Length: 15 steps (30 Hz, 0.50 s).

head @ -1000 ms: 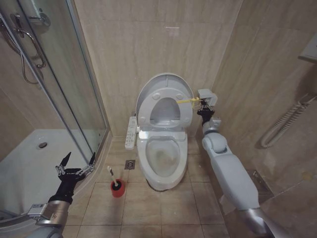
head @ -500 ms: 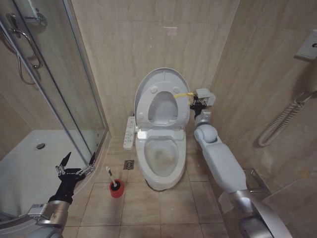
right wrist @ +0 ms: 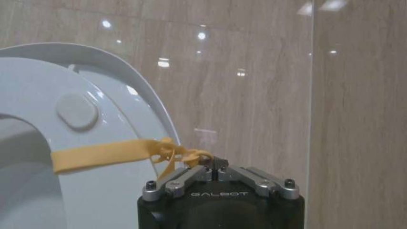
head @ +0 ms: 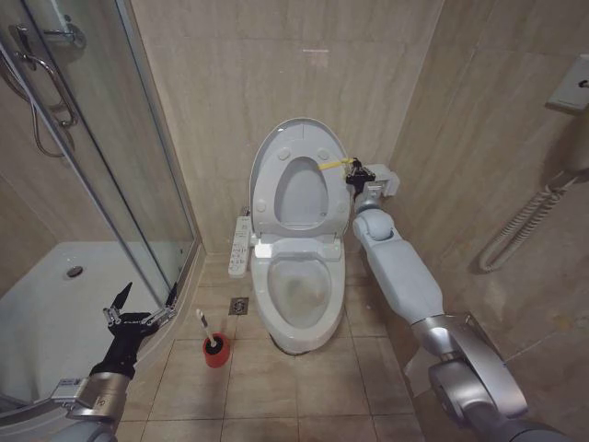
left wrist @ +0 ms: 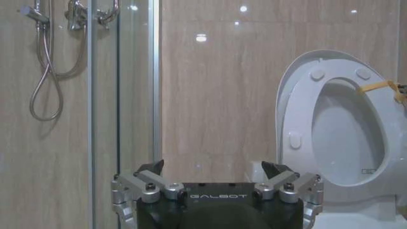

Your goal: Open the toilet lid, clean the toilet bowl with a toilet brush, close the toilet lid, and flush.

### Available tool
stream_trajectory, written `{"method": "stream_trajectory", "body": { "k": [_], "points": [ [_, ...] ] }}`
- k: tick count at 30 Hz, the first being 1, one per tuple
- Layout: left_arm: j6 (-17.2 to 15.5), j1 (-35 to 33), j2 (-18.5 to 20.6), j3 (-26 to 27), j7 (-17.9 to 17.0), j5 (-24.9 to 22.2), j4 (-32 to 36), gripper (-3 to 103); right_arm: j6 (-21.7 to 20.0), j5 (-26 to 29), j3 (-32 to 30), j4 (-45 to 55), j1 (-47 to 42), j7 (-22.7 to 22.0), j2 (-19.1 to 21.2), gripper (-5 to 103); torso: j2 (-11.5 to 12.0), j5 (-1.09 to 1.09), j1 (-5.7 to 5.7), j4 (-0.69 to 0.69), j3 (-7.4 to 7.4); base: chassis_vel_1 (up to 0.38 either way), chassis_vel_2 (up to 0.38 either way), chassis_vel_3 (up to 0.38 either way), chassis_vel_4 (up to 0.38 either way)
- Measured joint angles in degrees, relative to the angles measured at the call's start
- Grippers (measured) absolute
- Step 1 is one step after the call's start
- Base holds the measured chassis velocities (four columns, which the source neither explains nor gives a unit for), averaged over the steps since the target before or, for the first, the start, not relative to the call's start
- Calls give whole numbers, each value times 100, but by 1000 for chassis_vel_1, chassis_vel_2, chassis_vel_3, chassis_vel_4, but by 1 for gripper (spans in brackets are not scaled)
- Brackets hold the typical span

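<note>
The toilet lid (head: 299, 198) stands upright against the back wall, with the white seat ring (head: 293, 145) raised in front of it. My right gripper (head: 352, 173) is shut on the yellow tie (right wrist: 108, 155) knotted to the ring's edge, beside the lid (right wrist: 121, 76). Below, the toilet bowl (head: 296, 295) lies uncovered. The toilet brush (head: 203, 322) stands in its red cup (head: 217, 352) on the floor left of the bowl. My left gripper (head: 143, 300) hangs open and empty by the shower door, left of the brush.
A long white button panel (head: 241, 247) runs along the bowl's left side. The glass shower door (head: 138, 193) and white shower tray (head: 55, 304) fill the left. A tiled wall with a hose (head: 525, 230) closes the right. A floor drain (head: 241, 305) sits beside the pedestal.
My right gripper has pulled the tie up and back, tipping the seat ring and lid further toward the wall. The head camera shifted slightly. The left arm has not moved.
</note>
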<state>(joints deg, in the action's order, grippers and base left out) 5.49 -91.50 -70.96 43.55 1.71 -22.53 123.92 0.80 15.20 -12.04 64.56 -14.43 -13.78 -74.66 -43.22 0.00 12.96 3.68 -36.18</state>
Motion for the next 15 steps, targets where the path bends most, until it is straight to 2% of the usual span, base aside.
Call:
{"method": "stream_trajectory", "body": {
  "k": [12, 15],
  "points": [
    [0, 0, 0, 0, 0, 0, 0, 100, -38, 7, 73, 49, -11, -33, 126, 1, 0, 0, 0, -2, 0, 0, 0, 0, 0],
    [0, 0, 0, 0, 0, 0, 0, 100, -174, 81, 105, 295, -123, -112, 197, 1, 0, 0, 0, -1, 0, 0, 0, 0, 0]
  ]
}}
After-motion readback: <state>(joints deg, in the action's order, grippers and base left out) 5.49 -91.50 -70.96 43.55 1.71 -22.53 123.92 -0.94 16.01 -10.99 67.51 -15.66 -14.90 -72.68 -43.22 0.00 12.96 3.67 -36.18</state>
